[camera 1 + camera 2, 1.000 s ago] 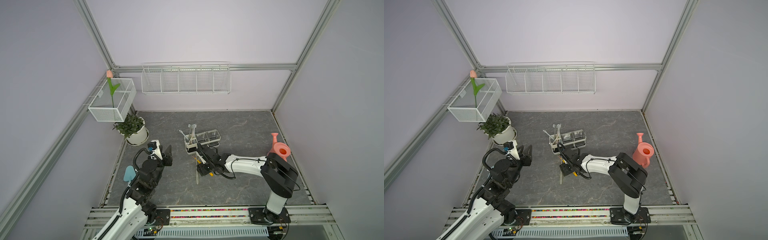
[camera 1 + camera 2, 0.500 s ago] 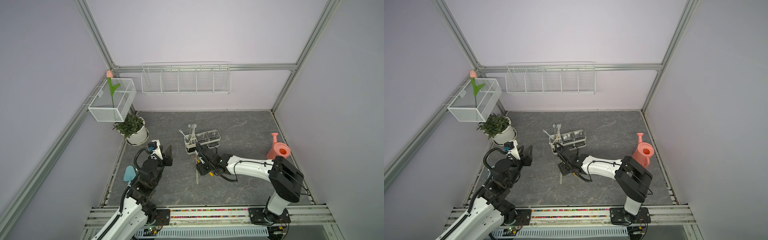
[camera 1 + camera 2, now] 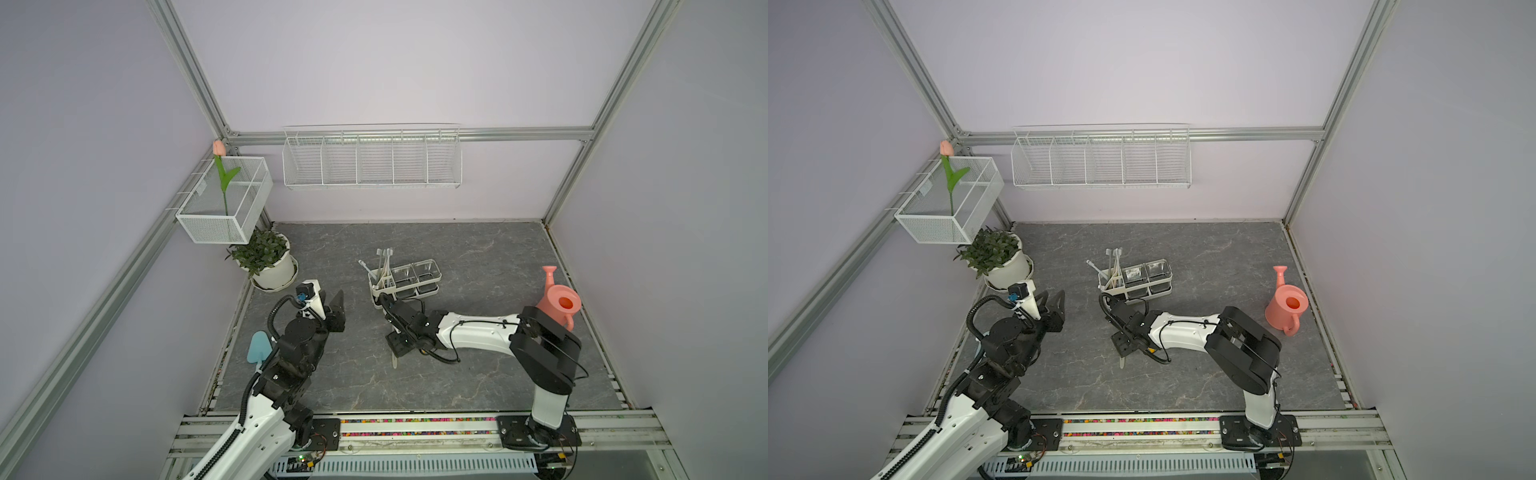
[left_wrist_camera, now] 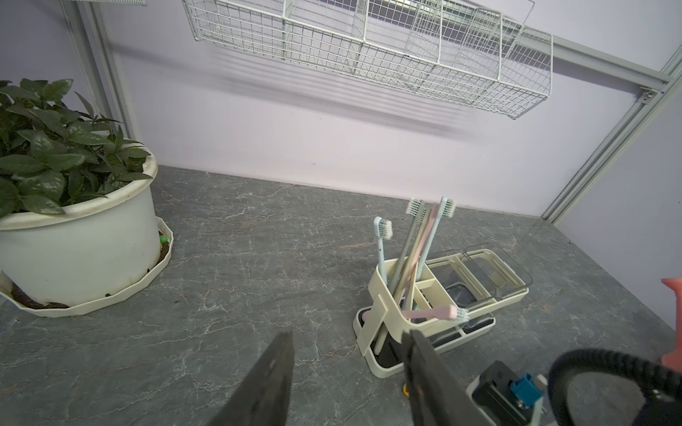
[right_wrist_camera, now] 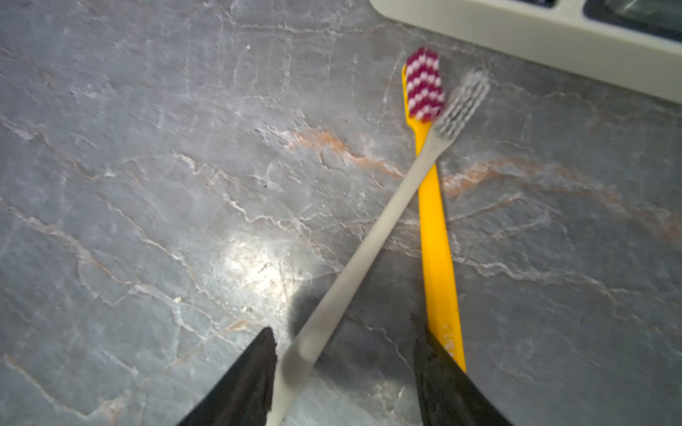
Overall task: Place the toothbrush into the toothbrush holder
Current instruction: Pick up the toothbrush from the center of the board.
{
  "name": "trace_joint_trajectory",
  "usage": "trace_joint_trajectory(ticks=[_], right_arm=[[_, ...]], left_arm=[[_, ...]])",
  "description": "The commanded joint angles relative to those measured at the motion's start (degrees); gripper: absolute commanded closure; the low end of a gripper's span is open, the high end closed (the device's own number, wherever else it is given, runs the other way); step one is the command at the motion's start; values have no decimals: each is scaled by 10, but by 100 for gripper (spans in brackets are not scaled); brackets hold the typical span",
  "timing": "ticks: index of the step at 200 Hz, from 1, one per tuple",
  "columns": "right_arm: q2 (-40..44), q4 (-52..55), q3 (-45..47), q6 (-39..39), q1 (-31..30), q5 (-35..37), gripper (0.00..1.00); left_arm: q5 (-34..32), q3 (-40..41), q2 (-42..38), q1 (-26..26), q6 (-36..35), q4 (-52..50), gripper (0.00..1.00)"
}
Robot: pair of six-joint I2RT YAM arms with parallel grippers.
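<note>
The gray brush [image 5: 369, 236], a slim matte stick with gray-and-white bristles, lies on the table [image 3: 478, 257], a gray slab veined like marble, close beside the holder [image 4: 391, 295]. Its neck crosses over a glossy yellow brush [image 5: 437, 250] with magenta-and-white zigzag bristles. Both heads point toward the holder's cream base.

The right gripper [image 5: 343, 332] sits low over them with its 2 black tapered fingers spread. The gray handle passes between them, hard by 1 finger, and the yellow handle disappears behind the other. Neither brush is pinched. The gray brush looks blurred in the right wrist view.

The holder is an oblong cream plastic rack with 1 divided bin and 2 clear square cups in a row. In the bin, several pastel brushes stand bristles-up, and a pink one pokes out sideways lower down.

The left gripper [image 4: 350, 333] hangs above the table, well apart from the holder, its 2 dark fingers parted around nothing.

A leafy plant in a round white pot [image 4: 73, 236] stands in the corner. A white wire basket [image 3: 372, 160] hangs on the back wall. A coral plastic can [image 3: 559, 305] stands by the right arm.
</note>
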State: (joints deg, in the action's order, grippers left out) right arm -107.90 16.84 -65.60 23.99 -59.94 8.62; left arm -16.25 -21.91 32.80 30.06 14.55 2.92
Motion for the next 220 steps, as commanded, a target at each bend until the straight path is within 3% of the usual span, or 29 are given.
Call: trace_joint_trajectory(ticks=[1,100,131,220], right_arm=[[-21,39,-23,10,-15,35,42],[-33,26,7,44,-20,25,70],[-17,-1,40,49,-19,16,90],[92,-47,88,44,-14,17,93]], left_arm=[[1,-5,-1,2,11,4,48],[3,-5,8,2,17,8,48],[8,-7,13,2,18,8,48],[20,-9,45,2,21,28,47]])
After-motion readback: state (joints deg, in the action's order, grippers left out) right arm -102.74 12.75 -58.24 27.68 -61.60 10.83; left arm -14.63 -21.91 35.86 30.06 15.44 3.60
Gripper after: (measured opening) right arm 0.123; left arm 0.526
